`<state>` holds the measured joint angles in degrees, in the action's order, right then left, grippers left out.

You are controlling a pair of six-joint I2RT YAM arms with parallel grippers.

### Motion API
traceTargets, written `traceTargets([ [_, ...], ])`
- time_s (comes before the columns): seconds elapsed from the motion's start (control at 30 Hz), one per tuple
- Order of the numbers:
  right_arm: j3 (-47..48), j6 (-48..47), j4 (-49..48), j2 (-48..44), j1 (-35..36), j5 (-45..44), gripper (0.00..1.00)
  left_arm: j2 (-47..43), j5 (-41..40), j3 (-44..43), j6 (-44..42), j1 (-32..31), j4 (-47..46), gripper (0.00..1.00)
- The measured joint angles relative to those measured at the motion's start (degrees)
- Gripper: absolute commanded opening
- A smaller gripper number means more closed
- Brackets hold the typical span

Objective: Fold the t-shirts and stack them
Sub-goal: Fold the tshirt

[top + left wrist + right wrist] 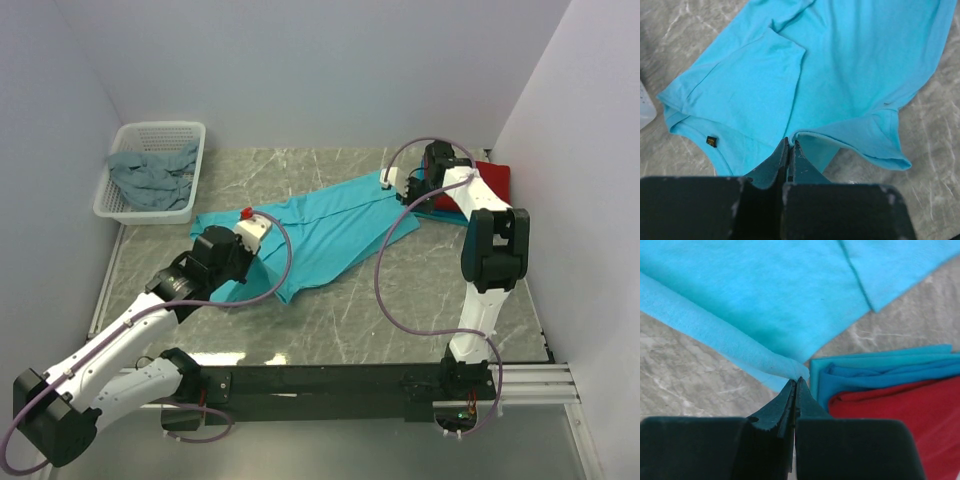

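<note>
Top view: grey marbled table point(400, 320). Turquoise shirt point(330, 225) spread flat mid-table, lying diagonally between both arms. White basket point(160, 130) far left, grey-blue shirt point(150, 175) crumpled inside. Folded red shirt point(495, 178) far right, touching folded blue shirt point(875, 377). Left gripper point(790, 145) clenched, tips at turquoise hem. Right gripper point(796, 382) clenched at rolled turquoise corner. Cloth is pinched in both.

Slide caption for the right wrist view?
Right end effector pinching a corner of the turquoise shirt, beside the blue shirt and red shirt.
</note>
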<state>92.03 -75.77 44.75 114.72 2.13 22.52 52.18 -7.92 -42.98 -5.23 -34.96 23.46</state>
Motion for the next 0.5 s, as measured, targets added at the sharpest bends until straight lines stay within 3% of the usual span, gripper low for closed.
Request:
traceTargets([
  [0.5, 4.44, 8.76, -2.49, 4.59, 0.39, -4.13, 0.00, 8.15, -0.70, -4.70, -1.70, 8.39, -3.98, 0.00],
])
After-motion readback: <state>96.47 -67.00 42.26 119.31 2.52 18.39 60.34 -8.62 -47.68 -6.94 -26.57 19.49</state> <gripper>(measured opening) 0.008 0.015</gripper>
